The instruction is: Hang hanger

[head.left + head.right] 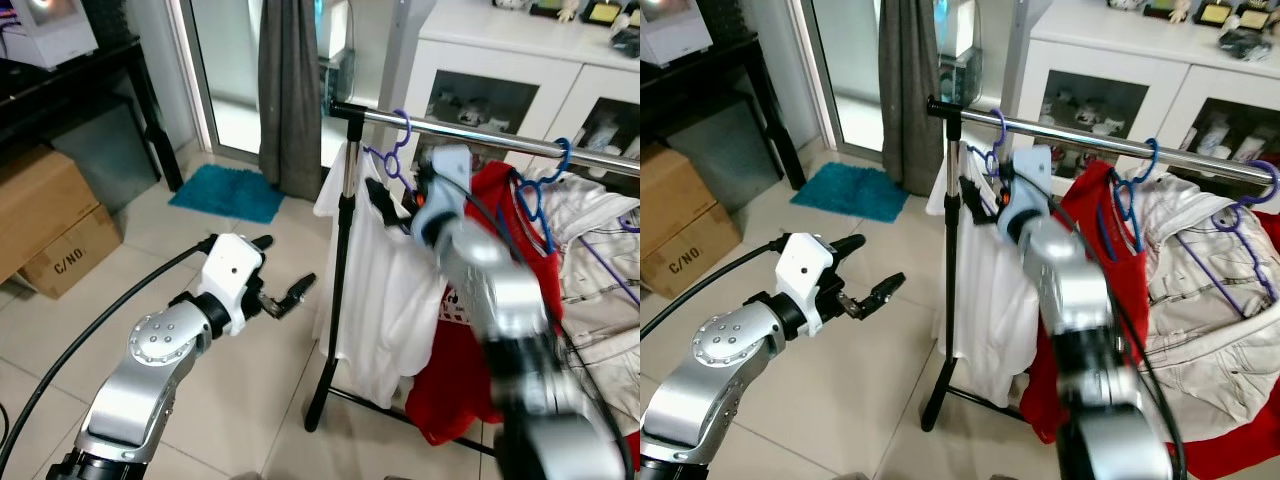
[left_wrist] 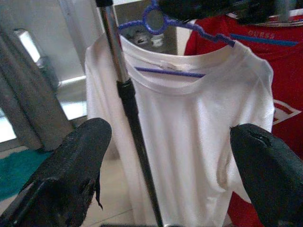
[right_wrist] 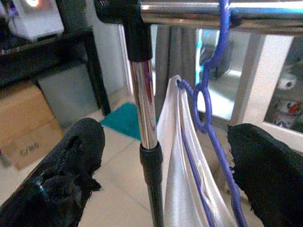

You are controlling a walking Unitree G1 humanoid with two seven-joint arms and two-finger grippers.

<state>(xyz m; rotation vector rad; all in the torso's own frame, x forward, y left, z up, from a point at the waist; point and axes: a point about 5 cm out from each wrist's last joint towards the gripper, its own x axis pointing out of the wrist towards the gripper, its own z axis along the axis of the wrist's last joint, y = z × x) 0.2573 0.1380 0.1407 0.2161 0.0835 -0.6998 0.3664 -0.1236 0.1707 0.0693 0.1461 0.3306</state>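
Hanging from the chrome rail [image 1: 1110, 143] of a garment rack, a purple hanger [image 1: 392, 152] is seen hooked over the bar close to the black corner joint [image 3: 124, 14], and a white T-shirt [image 2: 189, 137] is carried on it just beside the rack's upright pole [image 1: 340, 260]. The right end effector [image 3: 165, 170] is held up near this hanger, and its two black fingers [image 3: 66, 175] are spread wide apart, with the pole and the hanger's hook seen between them and nothing clasped. The left end effector [image 1: 285, 282] is held out lower down over the tiled floor [image 1: 250, 380], pointed toward the white shirt; its fingers [image 2: 71, 175] are likewise parted and nothing is held. A red shirt [image 1: 1090, 230] on a blue hanger [image 1: 1127, 195] is hung next along the rail, followed by a pale garment [image 1: 1210, 300]. A teal mat [image 1: 228, 192] and a grey curtain [image 1: 288, 90] are seen behind the rack, cardboard boxes [image 1: 50, 225] off to the robot's left, and a white cabinet [image 1: 1160, 70] beyond the rail.
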